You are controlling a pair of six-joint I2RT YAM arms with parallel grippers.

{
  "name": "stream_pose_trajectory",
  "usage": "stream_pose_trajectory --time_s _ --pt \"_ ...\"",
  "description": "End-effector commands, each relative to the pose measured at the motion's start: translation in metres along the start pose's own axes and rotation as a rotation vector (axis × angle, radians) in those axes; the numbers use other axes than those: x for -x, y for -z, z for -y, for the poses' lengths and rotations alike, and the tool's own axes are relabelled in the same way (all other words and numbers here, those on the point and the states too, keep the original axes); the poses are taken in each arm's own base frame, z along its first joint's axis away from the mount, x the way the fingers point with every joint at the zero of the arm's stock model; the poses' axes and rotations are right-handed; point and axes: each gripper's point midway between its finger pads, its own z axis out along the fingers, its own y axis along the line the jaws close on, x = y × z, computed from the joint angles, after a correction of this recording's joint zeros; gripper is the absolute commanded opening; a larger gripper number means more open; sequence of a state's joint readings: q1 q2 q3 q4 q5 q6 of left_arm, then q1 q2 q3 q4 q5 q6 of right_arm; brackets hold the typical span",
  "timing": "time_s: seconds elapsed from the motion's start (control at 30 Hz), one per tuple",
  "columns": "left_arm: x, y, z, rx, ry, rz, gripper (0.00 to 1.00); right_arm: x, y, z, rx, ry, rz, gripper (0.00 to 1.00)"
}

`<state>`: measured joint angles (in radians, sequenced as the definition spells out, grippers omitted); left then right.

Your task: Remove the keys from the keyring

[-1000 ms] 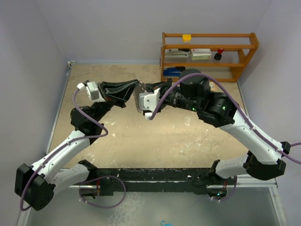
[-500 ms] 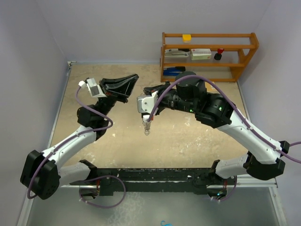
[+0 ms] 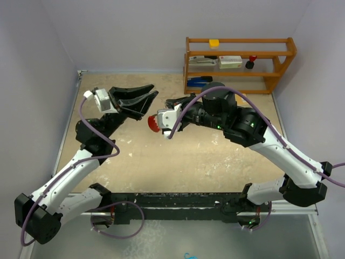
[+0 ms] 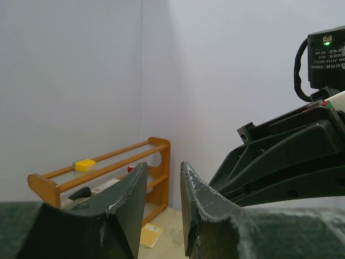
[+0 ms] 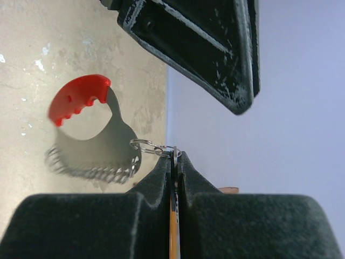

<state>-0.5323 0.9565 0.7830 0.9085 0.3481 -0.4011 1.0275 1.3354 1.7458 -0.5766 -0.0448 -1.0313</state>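
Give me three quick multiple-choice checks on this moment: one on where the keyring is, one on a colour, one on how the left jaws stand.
1. Where is the keyring?
A) pinched at its small ring by the right gripper
B) lying flat on the table
C) on the wooden shelf

2. What colour is the keyring's crescent strip?
A) blue
B) red
C) green

3. How do the left gripper's jaws stand?
A) shut on the keyring
B) shut on nothing
C) apart, with nothing between them

Answers:
1 A: the right wrist view shows its jaws closed on the ring.
2 B: the strip is red in the top and right wrist views.
3 C: the left wrist view shows a clear gap between the jaws.
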Motion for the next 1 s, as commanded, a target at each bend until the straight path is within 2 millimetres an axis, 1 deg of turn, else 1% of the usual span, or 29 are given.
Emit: stream_pose_trajectory --time_s 0.0,0.1,0.17,0.27,0.37,0.43,0.5,0.57,0.7,0.97 --pt "-0.014 -0.013 0.014 -0.111 0.019 -0.125 0.28 0.016 0.017 0.028 -0.11 0.002 0.051 0.0" --pt "-0.029 -0.016 0.022 -0.171 0.059 -0.187 0.24 0.014 0.016 0.03 -0.12 0.001 0.044 0.0" --pt "-0.037 -0.014 0.022 -0.176 0.071 -0.213 0.21 0.013 0.015 0.032 -0.131 0.004 0.036 0.0" --pt "-0.048 -0.009 0.014 -0.132 0.059 -0.243 0.19 0.01 0.014 0.031 -0.133 0.007 0.02 0.0" --pt "-0.052 -0.001 -0.002 -0.041 0.007 -0.257 0.17 0.006 0.013 0.031 -0.135 0.008 0.003 0.0" --pt "-0.05 0.005 -0.014 0.032 -0.037 -0.25 0.17 0.005 0.012 0.031 -0.137 0.01 -0.005 0.0" --pt "-0.045 0.01 -0.025 0.101 -0.072 -0.229 0.17 0.004 0.013 0.031 -0.14 0.011 -0.006 0.0" --pt "-0.04 0.013 -0.031 0.139 -0.091 -0.213 0.17 0.005 0.013 0.032 -0.145 0.014 -0.003 0.0" --pt "-0.033 0.017 -0.031 0.155 -0.104 -0.187 0.17 0.006 0.014 0.033 -0.151 0.014 0.003 0.0" --pt "-0.04 0.011 -0.025 0.109 -0.076 -0.199 0.17 0.007 0.014 0.033 -0.15 0.014 0.007 0.0"
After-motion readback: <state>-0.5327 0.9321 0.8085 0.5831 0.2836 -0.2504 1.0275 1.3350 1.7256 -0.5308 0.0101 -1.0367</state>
